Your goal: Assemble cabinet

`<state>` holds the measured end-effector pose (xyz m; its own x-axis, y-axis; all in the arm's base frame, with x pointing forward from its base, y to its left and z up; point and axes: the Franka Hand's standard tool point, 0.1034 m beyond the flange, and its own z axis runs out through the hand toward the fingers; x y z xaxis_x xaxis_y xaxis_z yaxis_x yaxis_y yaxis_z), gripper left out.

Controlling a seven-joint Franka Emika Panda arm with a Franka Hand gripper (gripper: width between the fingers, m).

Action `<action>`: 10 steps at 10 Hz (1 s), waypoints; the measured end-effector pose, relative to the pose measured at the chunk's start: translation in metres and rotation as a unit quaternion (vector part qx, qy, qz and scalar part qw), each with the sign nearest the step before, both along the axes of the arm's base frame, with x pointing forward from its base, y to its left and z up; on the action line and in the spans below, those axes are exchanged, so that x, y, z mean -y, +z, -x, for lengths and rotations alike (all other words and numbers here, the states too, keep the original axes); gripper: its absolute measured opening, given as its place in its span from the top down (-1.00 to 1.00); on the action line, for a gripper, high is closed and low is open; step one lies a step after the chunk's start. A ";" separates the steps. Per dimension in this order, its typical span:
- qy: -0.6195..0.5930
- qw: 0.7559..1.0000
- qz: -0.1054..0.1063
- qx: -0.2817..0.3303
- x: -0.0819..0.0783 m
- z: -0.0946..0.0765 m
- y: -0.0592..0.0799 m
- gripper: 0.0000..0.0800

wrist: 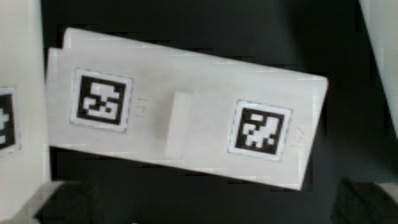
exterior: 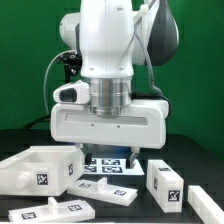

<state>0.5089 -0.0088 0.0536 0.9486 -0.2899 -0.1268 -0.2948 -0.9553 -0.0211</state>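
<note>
Under the gripper [exterior: 108,148], jaws wide open, nothing held: centre on panel [wrist: 187,105] between 2 tags [wrist: 102,98], descend straight.

Marker board [exterior: 110,168] on black table [exterior: 196,150]

White arm [exterior: 105,40] upright, wrist [exterior: 108,95] pointing down, jaws wide apart (nothing gripped)

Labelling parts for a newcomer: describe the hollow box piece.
Start at the white robot arm. On the black table, at the exterior view's left, lies the hollow box piece. Only it has raised walls; its neighbours are flat or solid.
</note>
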 end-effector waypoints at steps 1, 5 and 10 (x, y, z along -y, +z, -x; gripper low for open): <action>-0.007 1.000 0.002 -0.004 -0.006 0.003 -0.006 -0.62; 0.004 1.000 0.003 -0.003 -0.010 0.005 -0.016 -0.62; 0.015 1.000 0.002 -0.008 -0.009 0.010 -0.028 -0.62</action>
